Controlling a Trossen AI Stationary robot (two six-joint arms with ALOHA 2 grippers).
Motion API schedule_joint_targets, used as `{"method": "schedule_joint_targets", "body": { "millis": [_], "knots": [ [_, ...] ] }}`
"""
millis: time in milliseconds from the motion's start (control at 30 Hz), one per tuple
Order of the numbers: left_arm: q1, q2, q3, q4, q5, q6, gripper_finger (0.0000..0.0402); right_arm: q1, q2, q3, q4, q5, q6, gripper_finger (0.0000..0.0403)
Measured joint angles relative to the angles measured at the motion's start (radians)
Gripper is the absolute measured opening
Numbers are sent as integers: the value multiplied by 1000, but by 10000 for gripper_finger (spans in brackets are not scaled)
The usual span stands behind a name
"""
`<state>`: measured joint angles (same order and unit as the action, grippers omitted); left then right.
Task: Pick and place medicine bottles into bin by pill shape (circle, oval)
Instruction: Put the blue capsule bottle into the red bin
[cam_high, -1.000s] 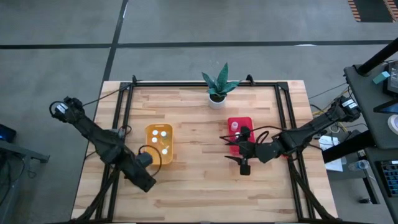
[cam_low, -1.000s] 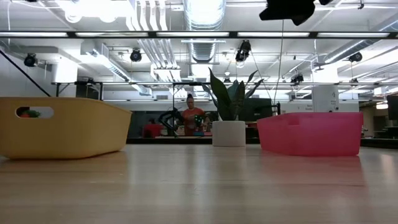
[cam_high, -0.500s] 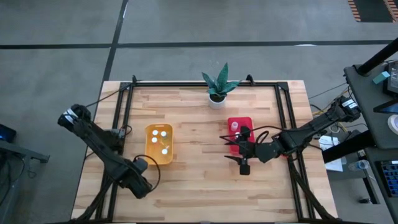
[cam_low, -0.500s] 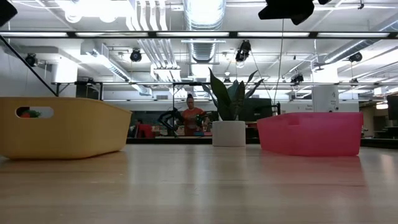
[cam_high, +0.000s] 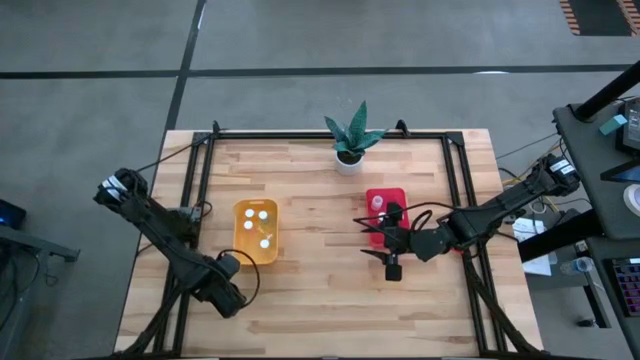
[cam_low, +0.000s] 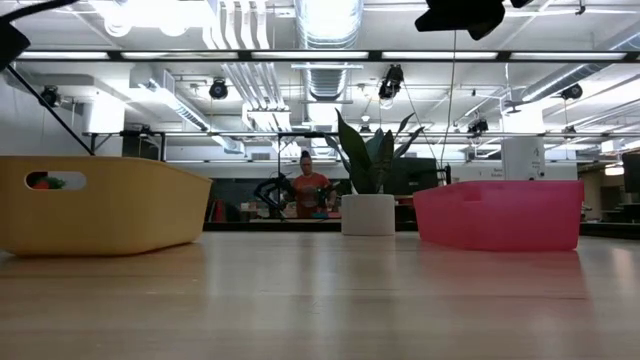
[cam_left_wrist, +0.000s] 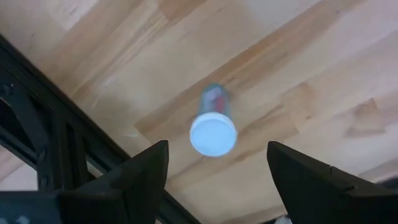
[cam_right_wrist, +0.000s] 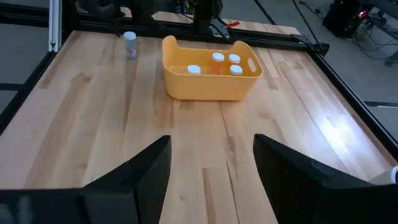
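My left gripper (cam_left_wrist: 217, 180) is open and points down over one medicine bottle (cam_left_wrist: 213, 130) with a white cap. The bottle stands on its base on the wood near the table's left front, a finger on either side and above it, clear of it. The right wrist view shows the same bottle (cam_right_wrist: 129, 45) standing alone. The yellow bin (cam_high: 256, 232) holds white-capped bottles (cam_right_wrist: 217, 58). The red bin (cam_high: 386, 212) holds at least two bottles. My right gripper (cam_right_wrist: 211, 180) waits open just in front of the red bin, with nothing between its fingers.
A potted plant (cam_high: 350, 135) stands at the middle of the far edge. A black frame rail (cam_left_wrist: 37, 143) runs along the table's left side, close to the lone bottle. Bare wood lies between the two bins and along the near edge.
My left gripper has come down toward the table and shifted a little toward the table's near left corner, away from the yellow bin. Most of this move fell in the first half second.
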<state>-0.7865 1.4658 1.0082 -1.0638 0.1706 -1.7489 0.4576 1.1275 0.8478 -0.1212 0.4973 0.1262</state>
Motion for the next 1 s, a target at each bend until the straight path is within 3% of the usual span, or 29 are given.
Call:
{"method": "schedule_joint_targets", "body": {
  "millis": [1000],
  "knots": [
    [10,0,-66,87,-26,2,255,0,0,0,-1,0,0,219]
  ]
}}
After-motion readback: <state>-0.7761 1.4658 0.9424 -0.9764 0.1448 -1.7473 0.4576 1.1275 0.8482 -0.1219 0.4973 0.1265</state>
